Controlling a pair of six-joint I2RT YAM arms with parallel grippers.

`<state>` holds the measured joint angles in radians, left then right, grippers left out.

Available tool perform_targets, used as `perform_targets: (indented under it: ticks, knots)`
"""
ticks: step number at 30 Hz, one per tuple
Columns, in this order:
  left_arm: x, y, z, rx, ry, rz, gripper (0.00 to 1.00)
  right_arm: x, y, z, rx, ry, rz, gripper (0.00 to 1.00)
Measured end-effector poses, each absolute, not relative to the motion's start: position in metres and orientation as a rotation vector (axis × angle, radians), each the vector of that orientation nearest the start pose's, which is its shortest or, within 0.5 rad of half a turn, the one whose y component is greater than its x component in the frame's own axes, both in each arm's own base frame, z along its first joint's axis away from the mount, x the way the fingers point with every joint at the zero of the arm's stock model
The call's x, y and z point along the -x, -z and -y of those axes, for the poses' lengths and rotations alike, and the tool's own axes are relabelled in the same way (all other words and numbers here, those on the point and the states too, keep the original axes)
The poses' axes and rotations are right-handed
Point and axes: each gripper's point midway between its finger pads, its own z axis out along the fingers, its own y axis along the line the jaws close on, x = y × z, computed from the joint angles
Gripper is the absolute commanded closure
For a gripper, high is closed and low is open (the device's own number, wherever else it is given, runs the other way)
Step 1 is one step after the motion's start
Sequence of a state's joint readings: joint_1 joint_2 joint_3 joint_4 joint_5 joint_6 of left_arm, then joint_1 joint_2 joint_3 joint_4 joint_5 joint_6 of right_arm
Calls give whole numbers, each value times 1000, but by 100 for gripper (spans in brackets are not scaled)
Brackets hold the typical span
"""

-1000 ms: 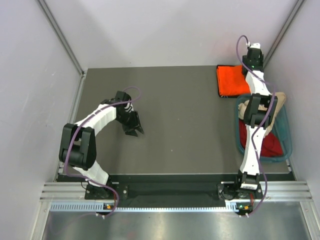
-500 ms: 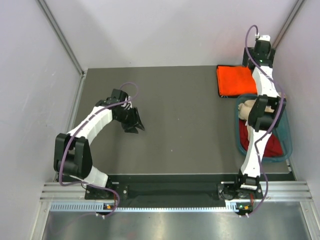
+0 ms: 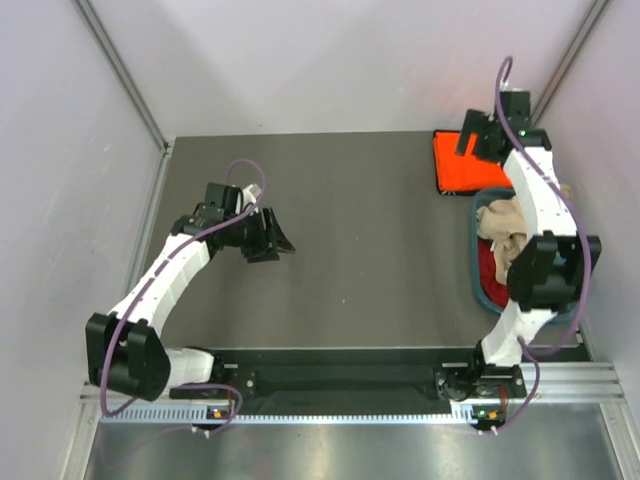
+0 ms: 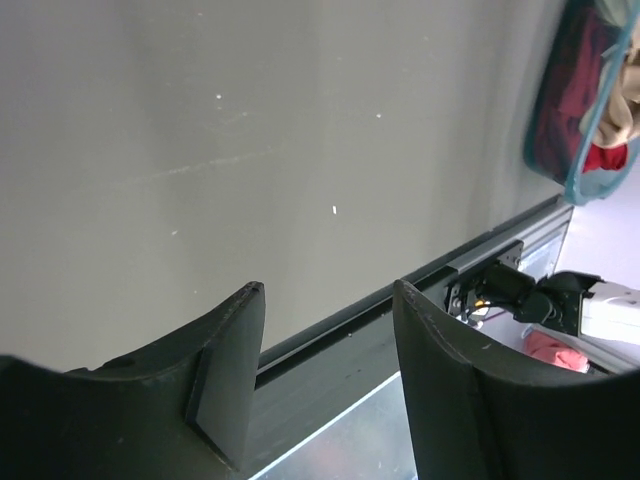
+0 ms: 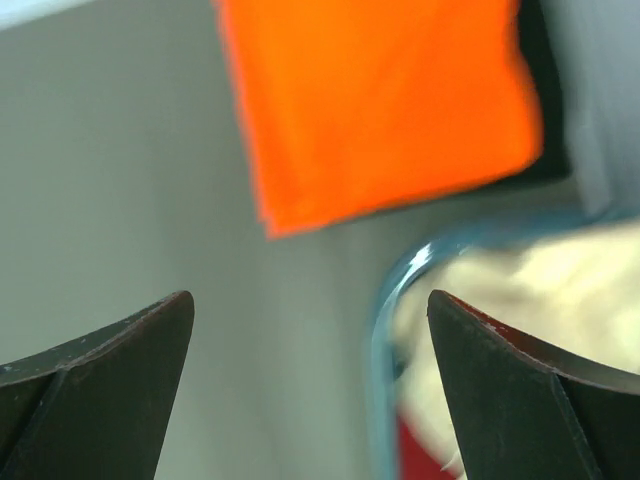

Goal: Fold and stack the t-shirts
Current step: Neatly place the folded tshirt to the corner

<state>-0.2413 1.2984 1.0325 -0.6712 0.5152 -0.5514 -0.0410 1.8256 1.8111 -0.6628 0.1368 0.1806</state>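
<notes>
Vs a second ago:
- The right arm's elbow has swung over the teal tub (image 3: 476,262) toward the near right. Its wrist is pulled back from the far wall.
- right gripper (image 3: 478,135) now sits over the orange t-shirt (image 3: 460,168).
- The left arm's elbow has dropped toward the near-left corner, so that arm is sharply bent.
- left gripper (image 3: 272,236) has risen. It's above the bare table (image 3: 380,230), left of centre.

Jaws:
- Right: spread wide, nothing between them, orange cloth and tub rim below.
- Left: parted, nothing between them, only tabletop below.

Shirts:
- Orange is folded flat at the far right corner of the table, just beyond the tub.
- beige t-shirt (image 3: 505,225) is bunched in the tub's far end.
- dark red t-shirt (image 3: 487,268) is in the tub beside and under the beige one.

Per view:
- Right wrist view shows a dark layer (image 5: 548,120) poking out from under the orange shirt's edge. It's blurred, so I can't tell what it is.
- Left wrist view shows the metal rail (image 4: 520,232) along the table's near edge, with the tub at its top right.
- Only the top view shows both arms at once.
</notes>
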Motion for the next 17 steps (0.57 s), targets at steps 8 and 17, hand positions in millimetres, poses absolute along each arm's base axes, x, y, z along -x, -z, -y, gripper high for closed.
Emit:
perform_targets:
  ticks: [8,17]
  knots:
    - [-241,-169,178,157,1059,-2534,36,-358,-180,-114,-175,-270,-2419,0]
    - [-216,-166,182,169,1134,-2508,31,-252,-131,-122,-265,-363,-2497,0]
